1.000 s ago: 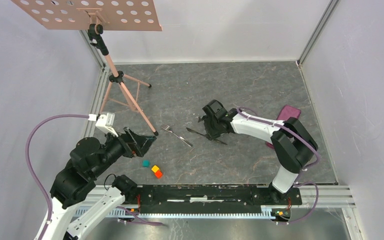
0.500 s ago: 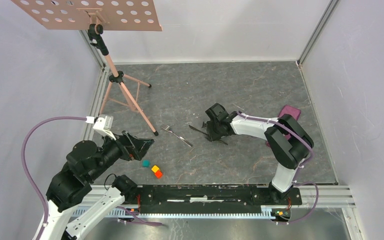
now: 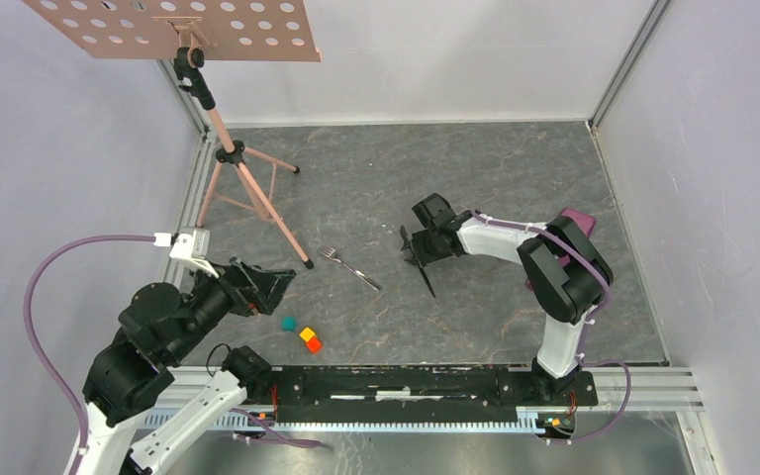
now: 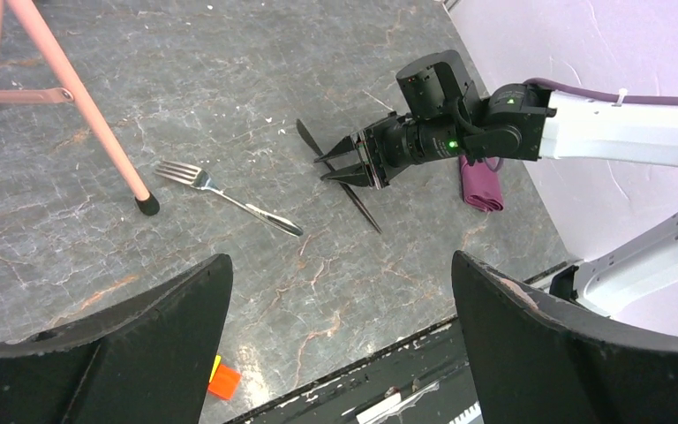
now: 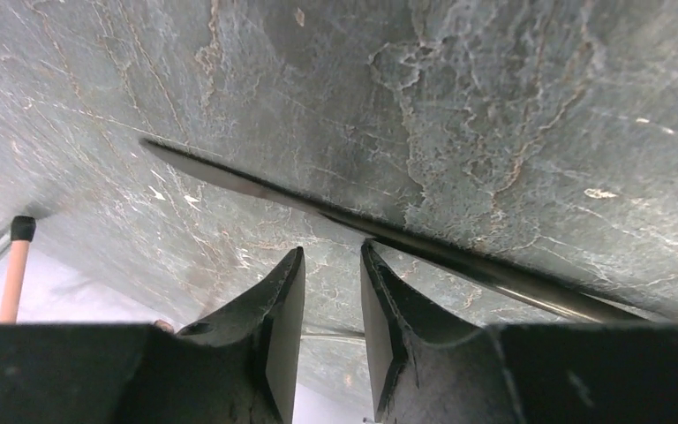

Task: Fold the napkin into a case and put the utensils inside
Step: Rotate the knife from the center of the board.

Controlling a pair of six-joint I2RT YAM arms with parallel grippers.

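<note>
The right fingers [image 5: 281, 305] point down at the bench [image 3: 475, 168] with only a narrow gap between them and nothing in it. The knife [image 5: 256, 187] lies flat just past their tips, crossing the gap at a slant and seeming to touch one tip, so it is not gripped. The left fingers [image 4: 141, 349] stand wide apart and empty above the near left of the bench.

The fork [image 3: 349, 265] lies flat to the left of the knife and apart from it, tines toward the far left. The napkin [image 4: 480, 184] lies flat at the right side, well apart from both utensils and partly hidden by the right arm from above. It is folded, not spread.

The knife looks thin, stiff and smooth, and it lies flush on a hard surface, so it will probably skid or spin under a fingertip instead of lifting. The surest hold is likely with the fingers astride the handle, closing across its width near the balance point. The fork's raised neck should give an easier purchase. The napkin is soft, light and probably slippery, so it is best pinched at a corner or edge, likely with both arms to spread it.
</note>
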